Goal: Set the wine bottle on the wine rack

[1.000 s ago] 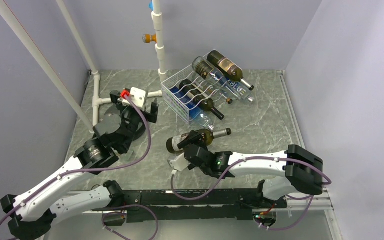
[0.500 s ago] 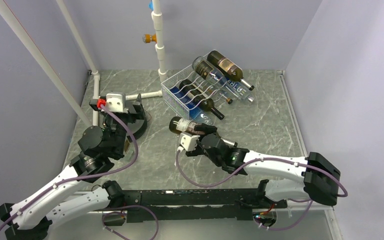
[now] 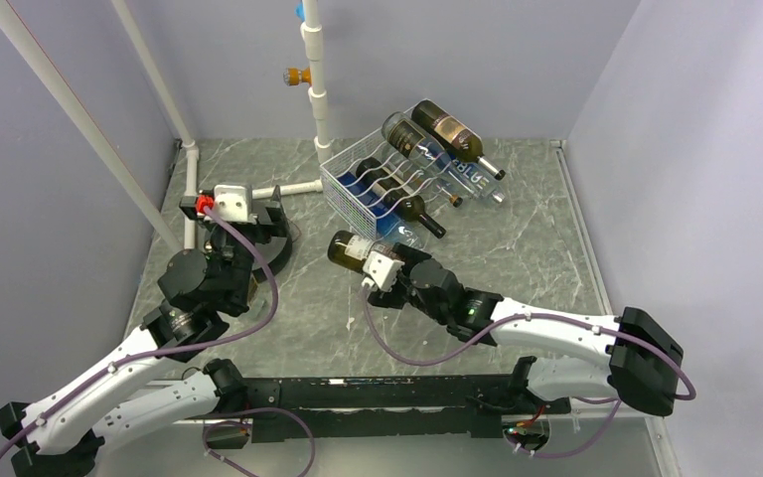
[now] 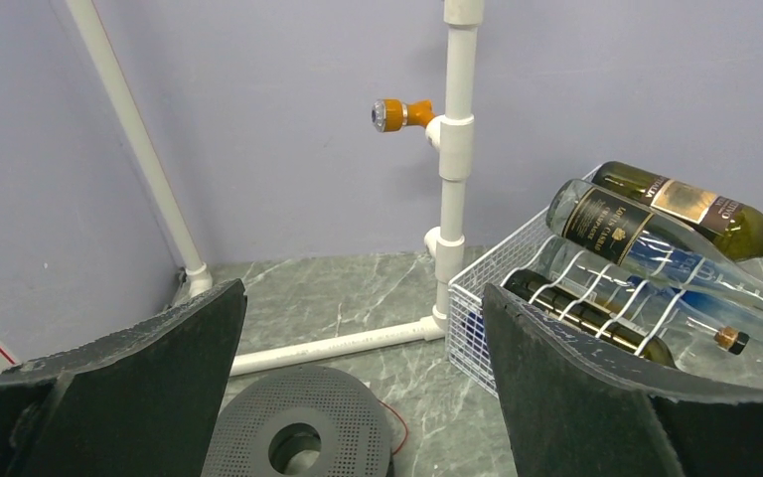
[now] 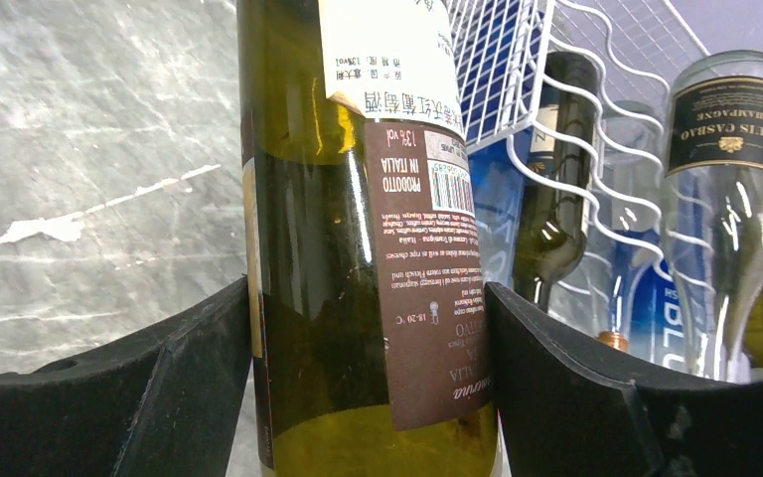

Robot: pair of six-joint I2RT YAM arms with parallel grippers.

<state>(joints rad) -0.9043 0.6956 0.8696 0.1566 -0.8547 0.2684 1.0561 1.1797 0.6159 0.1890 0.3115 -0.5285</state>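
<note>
Green wine bottle (image 3: 346, 248) in right claw (image 5: 366, 298) (clamped), base pointing left-rear.

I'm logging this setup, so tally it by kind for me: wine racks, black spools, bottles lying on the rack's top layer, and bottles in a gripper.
Wine rack: 1
Black spool: 1
Bottles on its top layer: 2, an olive bottle and a clear bottle
Wine bottle in the right gripper: 1
Total: 5
Lower-tier bottles overlap, so they go uncounted.

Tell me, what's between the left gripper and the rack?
A white pipe lying on the table runs between the left gripper and the rack, with bare tabletop around it. The left wrist view shows it best.
</note>
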